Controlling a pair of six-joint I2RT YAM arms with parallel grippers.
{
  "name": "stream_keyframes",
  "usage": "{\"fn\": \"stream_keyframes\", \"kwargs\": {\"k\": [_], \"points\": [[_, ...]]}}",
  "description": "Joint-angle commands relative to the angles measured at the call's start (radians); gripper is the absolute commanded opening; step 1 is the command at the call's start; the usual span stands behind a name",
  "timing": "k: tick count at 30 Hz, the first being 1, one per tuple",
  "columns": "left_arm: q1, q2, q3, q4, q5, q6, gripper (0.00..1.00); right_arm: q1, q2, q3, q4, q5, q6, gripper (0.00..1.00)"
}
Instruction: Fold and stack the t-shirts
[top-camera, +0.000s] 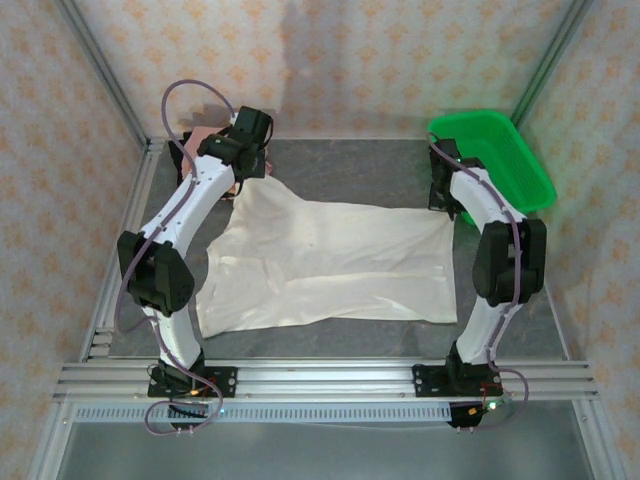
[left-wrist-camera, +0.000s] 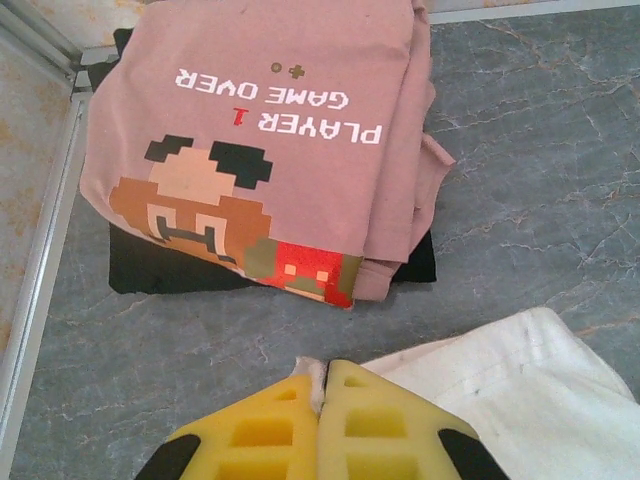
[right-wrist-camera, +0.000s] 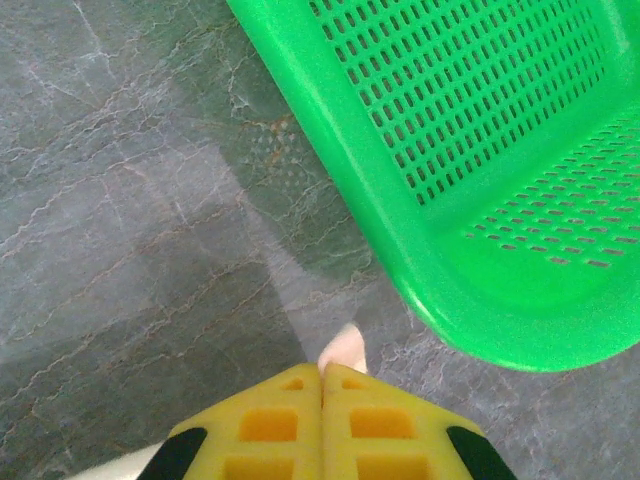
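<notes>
Left arm (top-camera: 185, 215) reaches from the near edge of the table (top-camera: 380, 165) toward its far-left corner, elbow raised. Right arm (top-camera: 495, 235) stands bent near the right edge. Left gripper (left-wrist-camera: 322, 370) and right gripper (right-wrist-camera: 322, 368): jaws pressed together, each apparently pinching a corner of the off-white t-shirt (top-camera: 330, 260).
</notes>
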Motion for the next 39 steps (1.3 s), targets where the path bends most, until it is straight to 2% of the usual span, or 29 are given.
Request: {"fn": "stream_keyframes", "kwargs": {"k": [1, 12, 18, 26, 39], "points": [[0.009, -0.028, 0.003, 0.009, -0.03, 0.02, 0.0, -0.01, 0.02, 0.055, 0.008, 0.051, -0.031, 0.0], [0.022, -0.05, 0.003, 0.0, 0.025, 0.022, 0.0, -0.011, -0.039, 0.071, 0.017, -0.045, -0.012, 0.0], [0.023, -0.126, -0.067, -0.009, 0.088, -0.009, 0.0, -0.01, -0.132, -0.01, 0.002, -0.061, 0.017, 0.0], [0.038, -0.277, -0.281, 0.009, 0.172, -0.11, 0.0, -0.01, -0.265, -0.175, -0.015, -0.061, 0.057, 0.0], [0.043, -0.449, -0.529, 0.022, 0.204, -0.206, 0.0, -0.01, -0.349, -0.356, -0.035, -0.067, 0.107, 0.0]]}}
